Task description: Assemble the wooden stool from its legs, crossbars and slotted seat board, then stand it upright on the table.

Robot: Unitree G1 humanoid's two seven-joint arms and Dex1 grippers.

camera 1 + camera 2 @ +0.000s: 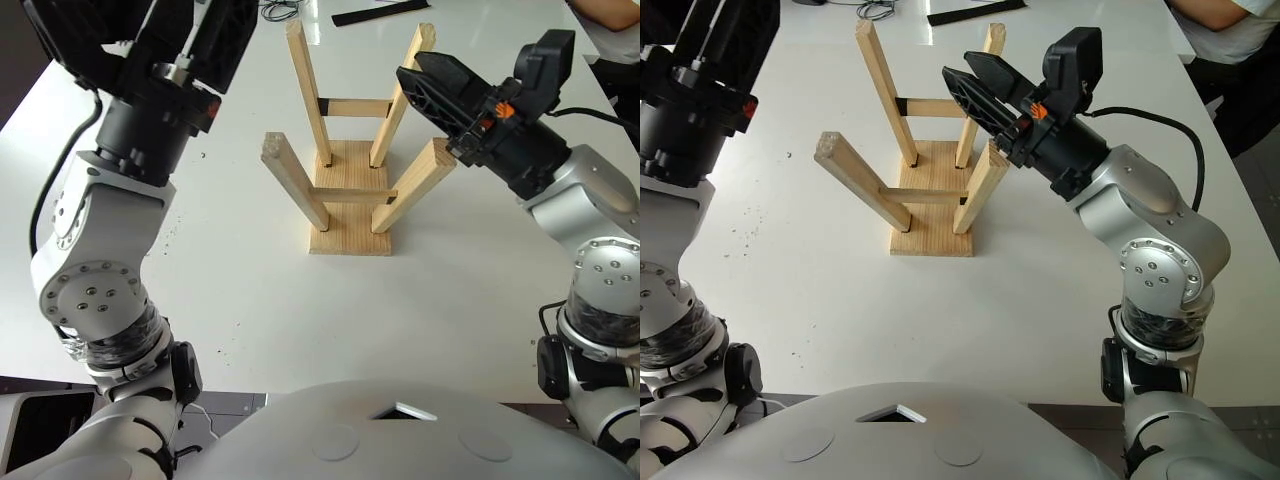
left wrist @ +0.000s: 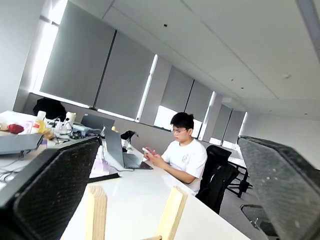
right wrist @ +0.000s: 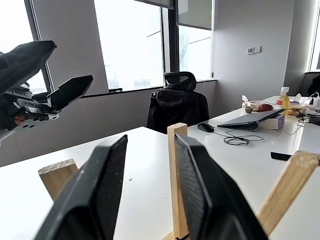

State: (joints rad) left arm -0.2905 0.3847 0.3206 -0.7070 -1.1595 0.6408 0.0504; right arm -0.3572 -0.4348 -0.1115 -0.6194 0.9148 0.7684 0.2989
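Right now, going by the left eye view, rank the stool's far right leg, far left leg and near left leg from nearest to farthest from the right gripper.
1. Far right leg: right beside the right gripper.
2. Far left leg: across the stool, at the far left corner.
3. Near left leg: at the corner diagonally opposite.

- Even daylight fills the scene, and the white table (image 1: 230,260) is bright all around the stool (image 1: 350,195).
- Shadows are weak and soft-edged: only a faint grey fringe lies on the table just beside the stool's base.
- Beyond the stool, the tabletop carries a glossy sheen.
- From the right wrist, the windows (image 3: 132,45) behind the stool are blown out white; the left gripper reads as a dark shape before them.
- From the left wrist, grey blinds (image 2: 80,65) behind the stool mute the daylight, with bright slits between them.
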